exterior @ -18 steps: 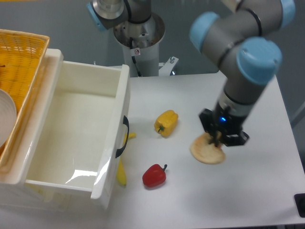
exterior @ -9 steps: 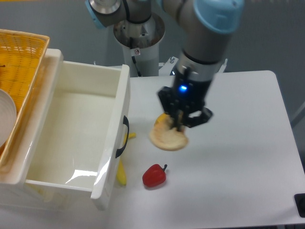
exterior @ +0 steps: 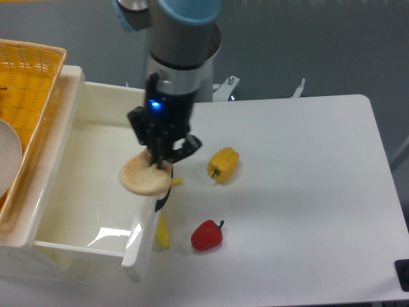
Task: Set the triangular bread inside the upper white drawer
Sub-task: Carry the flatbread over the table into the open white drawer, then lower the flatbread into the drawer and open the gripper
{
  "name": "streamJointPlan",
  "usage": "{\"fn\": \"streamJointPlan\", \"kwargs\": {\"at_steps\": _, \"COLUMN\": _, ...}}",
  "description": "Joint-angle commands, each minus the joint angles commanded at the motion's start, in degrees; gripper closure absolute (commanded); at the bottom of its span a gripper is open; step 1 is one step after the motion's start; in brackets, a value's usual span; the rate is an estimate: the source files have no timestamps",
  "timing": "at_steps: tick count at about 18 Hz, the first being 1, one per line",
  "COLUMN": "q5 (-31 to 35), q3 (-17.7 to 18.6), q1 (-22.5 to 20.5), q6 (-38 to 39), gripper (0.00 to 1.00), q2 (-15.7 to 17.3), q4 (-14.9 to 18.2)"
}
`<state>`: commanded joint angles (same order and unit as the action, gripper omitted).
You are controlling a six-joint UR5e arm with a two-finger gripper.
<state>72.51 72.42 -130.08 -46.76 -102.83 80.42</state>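
Observation:
My gripper [exterior: 158,161] is shut on the triangular bread [exterior: 144,178], a flat pale tan pastry, and holds it in the air over the front wall of the upper white drawer [exterior: 77,137]. The drawer is pulled open and its inside shows bare white. Its dark curved handle [exterior: 165,192] is partly hidden behind the bread. The bread hangs half over the drawer's inside and half over its front edge.
A yellow pepper [exterior: 222,164] lies on the white table to the right of the drawer, a red pepper [exterior: 207,235] nearer the front. A yellow banana [exterior: 163,231] lies by the drawer's front. A yellow wicker basket [exterior: 25,83] holding a white bowl [exterior: 7,157] stands at the left.
My gripper has carried the bread leftward from the table's right side, past the yellow pepper, to above the drawer's front wall.

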Motion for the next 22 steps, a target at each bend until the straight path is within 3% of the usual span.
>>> {"fn": "streamJointPlan", "kwargs": {"at_steps": 9, "q5": 0.4, "q3": 4.1, "q1": 3.5, "q6": -0.3, "gripper": 0.99, "q2": -1.3, "q4": -1.2}}
{"fn": "streamJointPlan", "kwargs": {"at_steps": 12, "q5": 0.4, "q3": 4.5, "q1": 3.6, "q6": 0.0, "gripper": 0.93, "q2": -2.0, "q4": -1.2}}
{"fn": "streamJointPlan", "kwargs": {"at_steps": 15, "q5": 0.4, "q3": 5.1, "q1": 4.3, "q6": 0.1, "gripper": 0.72, "q2": -2.1, "q4": -1.2}}
{"fn": "streamJointPlan", "kwargs": {"at_steps": 18, "q5": 0.4, "q3": 6.1, "q1": 4.4, "q6": 0.0, "gripper": 0.38, "q2": -2.2, "q4": -1.4}}
{"fn": "streamJointPlan", "kwargs": {"at_steps": 22, "q5": 0.4, "q3": 6.6, "q1": 5.3, "q6": 0.2, "gripper": 0.18, "q2": -2.2, "q4": -2.1}}
